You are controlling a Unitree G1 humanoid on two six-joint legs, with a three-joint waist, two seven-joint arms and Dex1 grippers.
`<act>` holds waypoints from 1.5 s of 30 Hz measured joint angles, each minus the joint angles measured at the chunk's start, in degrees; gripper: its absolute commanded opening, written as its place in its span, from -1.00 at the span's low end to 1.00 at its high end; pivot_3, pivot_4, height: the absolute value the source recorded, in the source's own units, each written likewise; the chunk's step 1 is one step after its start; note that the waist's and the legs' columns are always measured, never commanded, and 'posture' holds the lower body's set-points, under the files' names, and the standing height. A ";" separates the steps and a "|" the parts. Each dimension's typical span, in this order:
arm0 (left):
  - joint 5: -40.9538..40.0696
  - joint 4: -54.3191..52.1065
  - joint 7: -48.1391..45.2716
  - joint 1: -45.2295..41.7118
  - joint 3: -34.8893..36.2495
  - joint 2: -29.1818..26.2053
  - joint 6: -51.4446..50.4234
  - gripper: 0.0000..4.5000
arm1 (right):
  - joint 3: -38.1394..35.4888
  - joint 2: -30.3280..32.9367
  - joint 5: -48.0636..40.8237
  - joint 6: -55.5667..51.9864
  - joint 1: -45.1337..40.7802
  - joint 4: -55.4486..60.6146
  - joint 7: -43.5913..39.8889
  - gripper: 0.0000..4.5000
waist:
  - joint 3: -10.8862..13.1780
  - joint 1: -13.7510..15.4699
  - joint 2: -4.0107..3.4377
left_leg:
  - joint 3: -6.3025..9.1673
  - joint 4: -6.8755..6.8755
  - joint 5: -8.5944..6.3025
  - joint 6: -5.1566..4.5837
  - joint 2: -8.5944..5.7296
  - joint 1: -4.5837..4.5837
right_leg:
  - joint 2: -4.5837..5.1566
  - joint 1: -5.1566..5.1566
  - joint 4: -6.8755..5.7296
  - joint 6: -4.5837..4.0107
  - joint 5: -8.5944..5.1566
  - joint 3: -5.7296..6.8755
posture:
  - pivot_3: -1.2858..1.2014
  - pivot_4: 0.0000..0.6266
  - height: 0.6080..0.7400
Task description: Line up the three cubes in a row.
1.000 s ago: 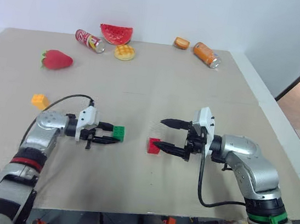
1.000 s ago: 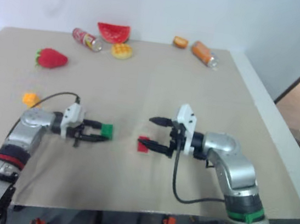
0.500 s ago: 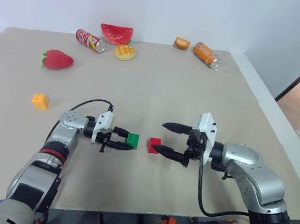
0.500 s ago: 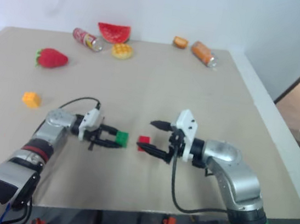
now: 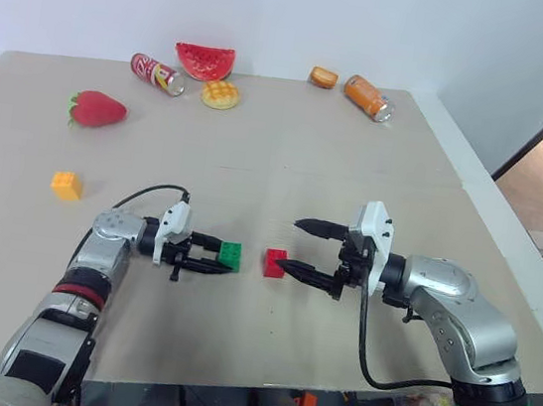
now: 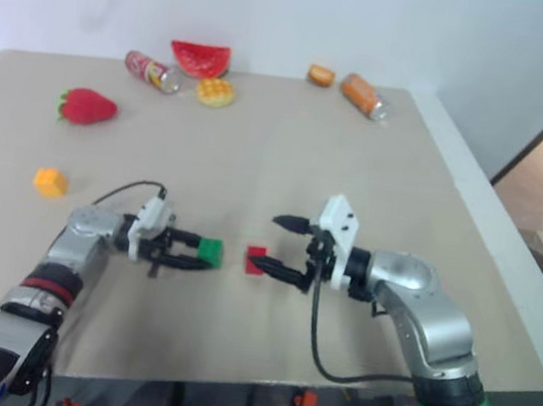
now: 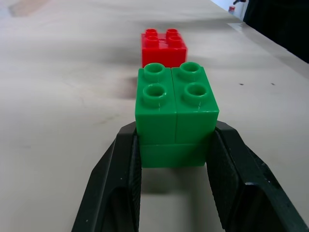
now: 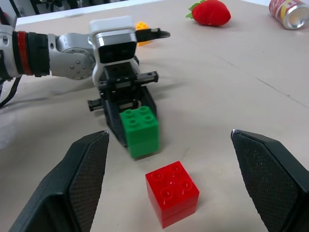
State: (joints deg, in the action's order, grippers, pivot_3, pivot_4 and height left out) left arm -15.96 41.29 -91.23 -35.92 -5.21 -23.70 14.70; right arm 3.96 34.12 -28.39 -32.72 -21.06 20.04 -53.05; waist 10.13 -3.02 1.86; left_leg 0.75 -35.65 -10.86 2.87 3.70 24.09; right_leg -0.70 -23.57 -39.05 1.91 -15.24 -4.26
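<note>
The green cube (image 5: 231, 255) is clamped between the fingers (image 7: 116, 183) of my left gripper (image 5: 222, 257), low over the table (image 5: 286, 165); I cannot tell whether it touches. The red cube (image 5: 275, 263) rests on the table a short gap to its right, studs up. My right gripper (image 5: 293, 246) is open and points left. One of its fingers is beside the red cube (image 8: 172, 192) and the other is raised behind it, with nothing between them. The orange-yellow cube (image 5: 66, 185) sits alone far to the left.
Along the table's back lie a strawberry (image 5: 98, 110), a red can (image 5: 154, 73), a watermelon slice (image 5: 205, 61), a waffle bun (image 5: 221, 94), a small bun (image 5: 322, 77) and an orange can (image 5: 369, 97). The table's right edge (image 5: 506, 244) runs beside my right arm.
My left gripper has carried the green cube rightward, closer to the red cube. The right gripper and the red cube have stayed put. The view has shifted slightly.
</note>
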 measured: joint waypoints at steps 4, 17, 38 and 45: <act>-0.21 -1.86 -0.34 1.10 -0.69 -1.11 -0.04 -0.42 | 0.46 0.00 0.01 0.12 -0.02 -0.22 -0.40 0.87 | 0.00 -0.01 -0.01 | 0.00 0.01 -0.01 -0.01 0.00 -0.02 | -0.01 0.00 0.00 -0.02 0.00 0.00 | 0.03 -0.52 1.00; 2.31 6.38 3.68 -1.68 -0.50 -1.07 8.86 -0.42 | 0.55 0.00 0.04 0.18 0.00 -0.61 -0.51 0.87 | 0.00 0.05 -0.01 | 0.01 0.06 0.37 -0.59 -0.02 -0.56 | -0.05 0.26 -0.03 -0.53 0.51 -0.06 | 0.03 -0.52 1.00; 2.31 4.97 5.37 -1.58 0.49 -0.21 3.19 0.97 | 0.90 -0.04 0.58 0.82 -0.02 -1.25 -0.98 0.87 | -0.06 0.25 -0.10 | -0.04 0.14 0.39 -0.57 -0.08 -0.65 | -0.12 0.26 -0.02 -0.46 0.56 -0.28 | 0.03 -0.52 1.00; 1.58 -2.68 2.08 1.75 0.56 -5.23 -3.95 0.97 | 1.08 -0.08 0.59 0.85 -0.44 -2.26 -1.87 0.87 | -0.01 -0.19 -0.02 | -0.03 0.33 0.38 -0.56 -0.05 -0.52 | -0.18 0.07 -0.01 -0.31 0.52 -0.30 | 0.03 -0.52 1.00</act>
State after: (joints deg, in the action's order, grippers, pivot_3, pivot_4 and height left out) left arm -14.38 38.61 -89.15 -34.17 -4.65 -28.93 10.75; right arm 5.04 34.04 -27.79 -31.87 -21.50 17.78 -54.92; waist 10.12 -3.21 1.84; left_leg 0.72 -35.33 -10.48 2.30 3.65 23.57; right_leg -0.88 -23.50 -39.06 1.61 -14.72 -4.56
